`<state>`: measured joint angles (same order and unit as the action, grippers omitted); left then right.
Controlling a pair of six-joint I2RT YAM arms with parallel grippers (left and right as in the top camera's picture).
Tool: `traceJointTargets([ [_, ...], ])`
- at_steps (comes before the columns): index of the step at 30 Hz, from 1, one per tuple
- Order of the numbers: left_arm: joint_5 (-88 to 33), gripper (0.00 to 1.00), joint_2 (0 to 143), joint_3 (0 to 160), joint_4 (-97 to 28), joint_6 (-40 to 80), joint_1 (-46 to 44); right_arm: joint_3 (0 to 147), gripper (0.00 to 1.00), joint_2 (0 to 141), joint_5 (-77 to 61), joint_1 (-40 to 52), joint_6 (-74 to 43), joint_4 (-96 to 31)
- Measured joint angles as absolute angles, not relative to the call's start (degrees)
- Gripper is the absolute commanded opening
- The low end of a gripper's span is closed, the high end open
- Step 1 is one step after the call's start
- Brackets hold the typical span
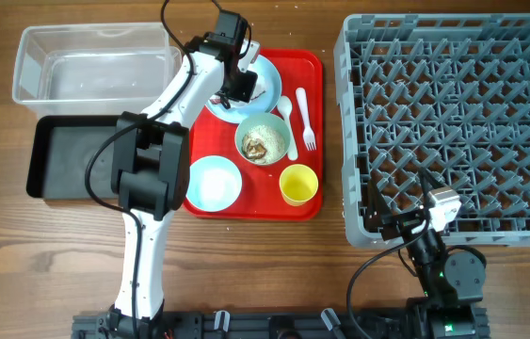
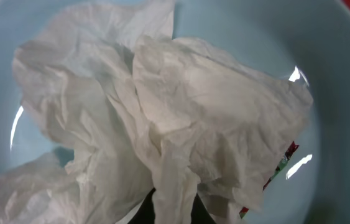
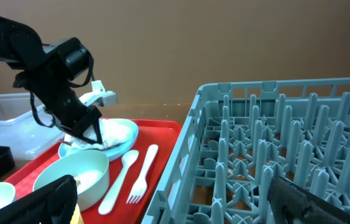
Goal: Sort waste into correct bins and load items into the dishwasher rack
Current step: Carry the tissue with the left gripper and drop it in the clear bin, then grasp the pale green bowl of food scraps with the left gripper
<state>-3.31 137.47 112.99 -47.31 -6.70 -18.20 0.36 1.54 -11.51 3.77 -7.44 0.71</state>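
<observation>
I see my left gripper [image 1: 239,87] down on the pale blue plate [image 1: 269,73] at the far end of the red tray [image 1: 313,66], mid-desk. Its wrist camera is filled by the crumpled napkin [image 2: 162,112] lying in that plate, with the small red wrapper [image 2: 285,160] peeking out beneath its right side. I cannot tell whether the fingers are apart or closed on the paper.

My right gripper [image 3: 171,186] hovers by the near edge with its fingers spread wide, holding nothing, just at the near-left corner of the dishwasher rack [image 1: 453,122], which fills the right side of the desk.

The clear tub [image 1: 95,66] sits at the far-left corner, and the black tub [image 1: 67,160] is just nearer than it. The green-white bowl [image 1: 240,141] on the tray holds the food scraps [image 1: 263,143].
</observation>
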Motion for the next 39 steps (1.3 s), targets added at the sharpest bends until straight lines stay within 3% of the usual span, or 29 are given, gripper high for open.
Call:
traceJointTargets([
  [3,-3.6,0.04,136.0,115.7,-52.1,-3.1,-17.3,0.4,1.0,1.6,-11.5,3.8,-7.4,0.7],
  [6,-4.0,0.04,125.8,121.0,-54.5,2.0,-14.5,0.4,1.0,1.5,-11.5,3.8,-7.4,0.7],
  [10,-4.3,0.04,112.2,123.9,-56.2,5.1,-4.9,0.4,1.0,1.5,-11.5,3.8,-7.4,0.7],
  [15,-3.4,0.06,120.9,122.9,-55.9,5.5,6.0,0.4,1.0,1.5,-11.5,3.8,-7.4,0.7],
  [16,-3.2,0.26,124.5,122.6,-56.9,5.5,7.7,0.4,1.0,1.5,-11.5,3.8,-7.4,0.7],
  [17,-3.0,0.58,126.8,122.1,-57.8,5.7,8.7,0.4,1.0,1.5,-11.5,3.8,-7.4,0.7],
  [18,-2.8,0.71,128.4,121.8,-58.2,5.9,9.1,0.4,1.0,1.5,-11.5,3.8,-7.4,0.7],
  [19,-2.8,0.8,129.1,121.8,-58.0,6.0,9.2,0.4,1.0,1.5,-11.5,3.8,-7.4,0.7],
  [21,-2.9,0.86,129.1,121.8,-56.5,6.3,9.1,0.4,1.0,1.5,-11.5,3.8,-7.4,0.7],
  [27,-3.9,0.88,124.7,121.8,-59.9,6.4,9.1,0.4,1.0,1.6,-11.5,3.8,-7.4,0.7],
  [30,-7.7,0.87,115.0,121.8,-67.9,6.4,8.6,0.4,1.0,1.6,-11.5,3.8,-7.4,0.7],
  [32,-12.1,0.8,106.8,122.3,-76.1,6.3,5.5,0.4,1.0,1.6,-11.5,3.8,-7.4,0.7],
  [35,-14.5,0.81,104.4,122.0,-84.1,6.7,-3.7,0.4,1.0,1.5,-11.5,3.8,-7.4,0.7],
  [39,-11.7,0.75,105.4,111.6,-73.3,15.6,-22.2,0.4,1.0,1.6,-11.5,3.8,-7.4,0.7],
])
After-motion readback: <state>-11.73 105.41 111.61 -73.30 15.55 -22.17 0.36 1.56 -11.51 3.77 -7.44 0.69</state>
